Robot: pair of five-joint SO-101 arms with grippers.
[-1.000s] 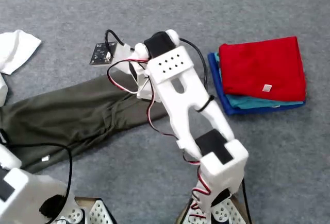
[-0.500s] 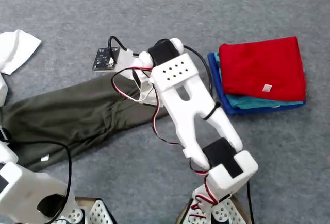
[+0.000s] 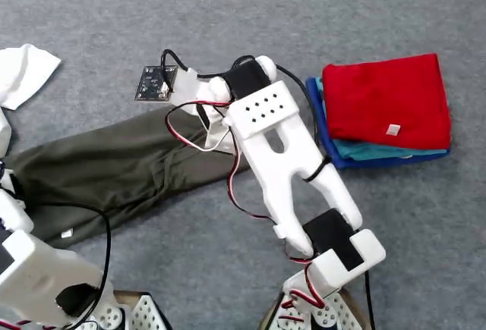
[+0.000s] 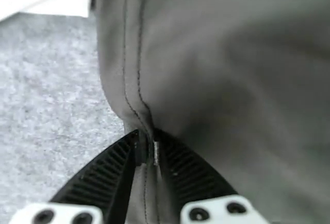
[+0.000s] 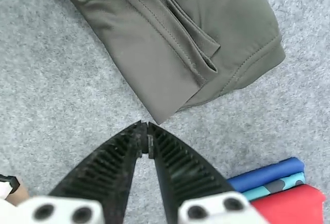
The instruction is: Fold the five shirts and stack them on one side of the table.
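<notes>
You have three shirts already folded and stacked at the right side of the table in the overhead view: a red shirt (image 3: 383, 99) on top, a teal shirt (image 3: 372, 150) showing as a thin edge beneath it, and a blue shirt (image 3: 357, 163) at the bottom. An olive shirt (image 3: 114, 167) lies well apart from them as a long, creased band across the middle of the table, one seam pinched in the left gripper (image 4: 147, 152). A white shirt (image 3: 26, 72) sits crumpled and unfolded at the far left edge.
</notes>
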